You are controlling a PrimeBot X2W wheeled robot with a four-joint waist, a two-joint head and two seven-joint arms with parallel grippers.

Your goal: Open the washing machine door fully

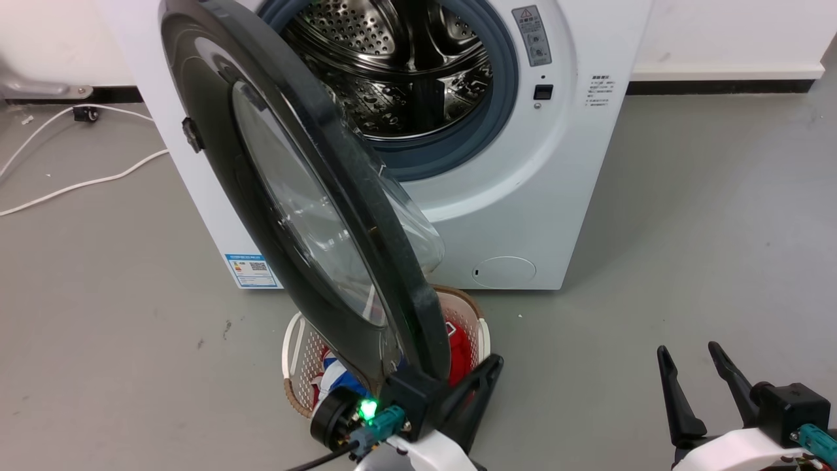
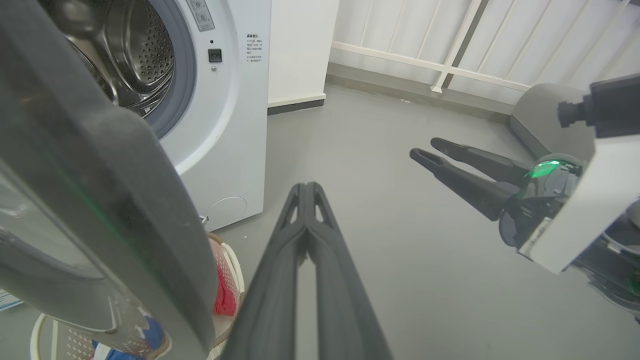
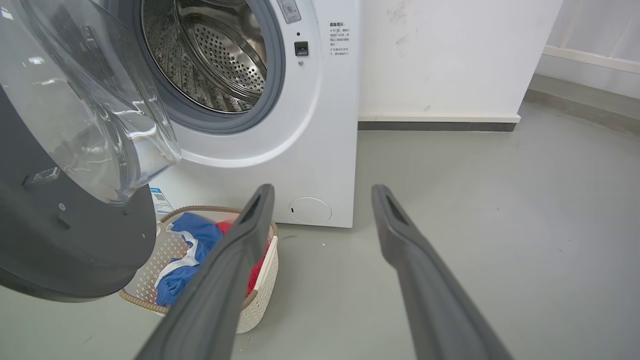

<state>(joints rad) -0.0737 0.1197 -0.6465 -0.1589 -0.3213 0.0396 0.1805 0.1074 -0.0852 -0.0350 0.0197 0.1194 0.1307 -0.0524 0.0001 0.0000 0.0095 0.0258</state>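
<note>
The washing machine (image 1: 523, 196), a white box-shaped front-loader, stands on the grey floor (image 1: 654, 275) against a pale wall. Its mouth is uncovered, showing a perforated, shiny steel drum (image 1: 405, 72) ringed by a grey rubber gasket (image 1: 503, 98). The washing machine door (image 1: 274, 196) is a round, glossy black disc hinged on the machine's left side. It stands swung out, roughly square to the front panel, with its free edge pointing toward the robot. The dark outer face looks left, and the clear glass bowl bulges right, toward the open mouth. Under the door's lower edge sits a white perforated laundry basket (image 1: 484, 327) with a woven brown rim, holding red and blue cloth. The left gripper (image 2: 306, 187) has its fingers pressed together around nothing, just beside the door's lower rim; whether it touches the rim cannot be told. The right gripper (image 1: 690, 353) is spread wide and empty, well apart over bare floor. A blue label sticker (image 1: 252, 269) and a small round cover (image 1: 503, 271) sit low on the machine's front.
</note>
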